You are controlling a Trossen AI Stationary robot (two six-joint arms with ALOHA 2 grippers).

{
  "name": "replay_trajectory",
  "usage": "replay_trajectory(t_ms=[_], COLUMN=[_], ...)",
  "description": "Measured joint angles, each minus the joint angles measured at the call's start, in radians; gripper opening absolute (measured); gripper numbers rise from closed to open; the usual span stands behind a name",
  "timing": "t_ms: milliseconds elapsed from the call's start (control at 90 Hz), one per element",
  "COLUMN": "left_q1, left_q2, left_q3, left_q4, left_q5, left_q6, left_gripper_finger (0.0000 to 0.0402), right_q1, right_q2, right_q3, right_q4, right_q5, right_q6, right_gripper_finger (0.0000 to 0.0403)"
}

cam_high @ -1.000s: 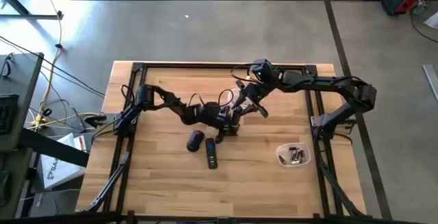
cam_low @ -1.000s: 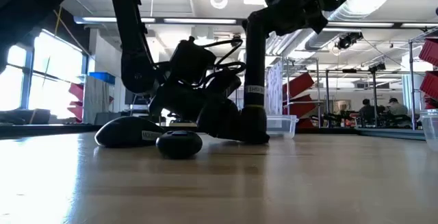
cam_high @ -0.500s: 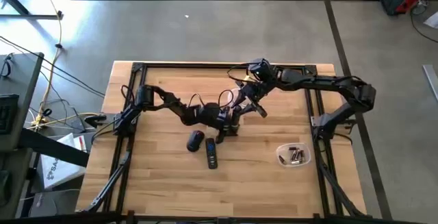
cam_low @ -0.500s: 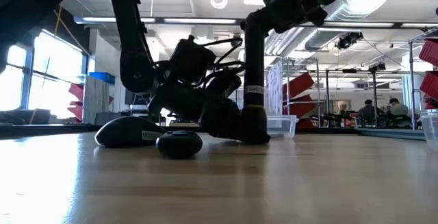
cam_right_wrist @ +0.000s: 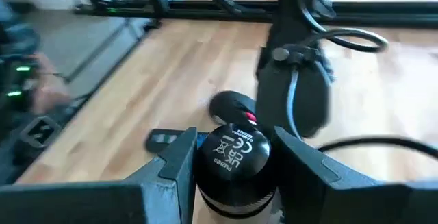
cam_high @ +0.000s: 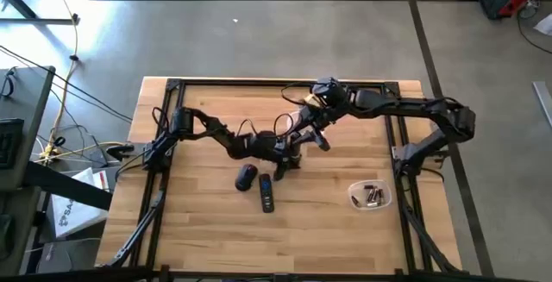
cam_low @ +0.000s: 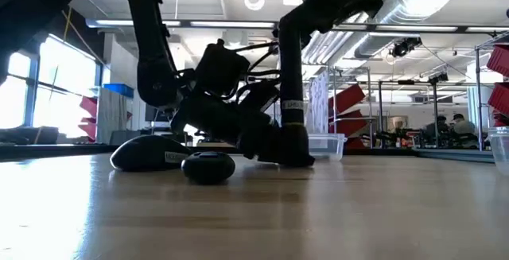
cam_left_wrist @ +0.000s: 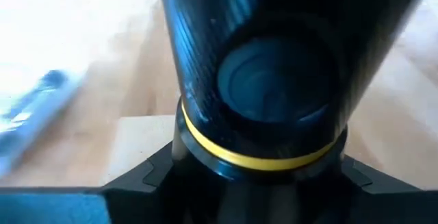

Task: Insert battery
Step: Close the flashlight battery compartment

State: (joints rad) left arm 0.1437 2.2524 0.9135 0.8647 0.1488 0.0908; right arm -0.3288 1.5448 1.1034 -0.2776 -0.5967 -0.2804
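batteries (cam_high: 373,197) lie in a clear tub (cam_high: 357,201) on the table (cam_high: 198,230), well off to the right-arm side of the mouse (cam_high: 247,176) and apart from both grippers. none of them is in a gripper.

just beyond the mouse, toward the table's middle, the two arms meet over a black tube (cam_low: 291,93). in the low view it stands nearly upright, leaning slightly, its foot on the wood behind the mouse (cam_low: 147,153) and a pale label partway up.

right gripper (cam_high: 309,133) is up at the tube's top end, closed on it: in its wrist view the round end (cam_right_wrist: 233,157), printed with white marks, sits tight between the two fingers (cam_right_wrist: 171,166), with the mouse (cam_right_wrist: 233,106) on the table beyond.

left gripper (cam_high: 287,150) is low down, just beyond the mouse, at the tube's lower part. its wrist view is filled by the tube (cam_left_wrist: 263,80) with a yellow ring (cam_left_wrist: 260,157) around it, its fingers (cam_left_wrist: 137,183) pressed to either side, so it grips the tube too.

a remote (cam_high: 266,193) lies just beside the mouse, on the side nearer the table's front edge.
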Motion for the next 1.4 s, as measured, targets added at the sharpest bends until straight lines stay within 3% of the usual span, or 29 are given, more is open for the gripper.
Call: replay_trajectory(t_ms=[100, 511, 867, 1222, 1400], left_q1=[0.008, 0.055, 0.06, 0.067, 0.06], left_q2=[0.0, -0.058, -0.061, -0.064, -0.06], left_q3=[-0.001, -0.092, -0.126, -0.15, -0.142], left_q4=[0.002, 0.079, 0.171, 0.197, 0.215], left_q5=[-0.052, -0.08, -0.156, -0.297, -0.404], left_q6=[-0.009, -0.035, -0.069, -0.124, -0.179], left_gripper_finger=[0.0191, 0.0191, 0.0191, 0.0191, 0.0191], right_q1=[0.002, 0.007, 0.002, 0.015, 0.026], right_q2=[0.0, 0.013, 0.088, 0.09, 0.091], right_q3=[0.0, -0.004, -0.001, -0.001, -0.001], right_q4=[0.008, 0.108, 0.257, 0.282, 0.29], right_q5=[0.037, 0.251, 0.28, 0.465, 0.63], right_q6=[0.034, 0.144, 0.229, 0.325, 0.388], right_gripper_finger=[0.013, 0.013, 0.013, 0.013, 0.013])
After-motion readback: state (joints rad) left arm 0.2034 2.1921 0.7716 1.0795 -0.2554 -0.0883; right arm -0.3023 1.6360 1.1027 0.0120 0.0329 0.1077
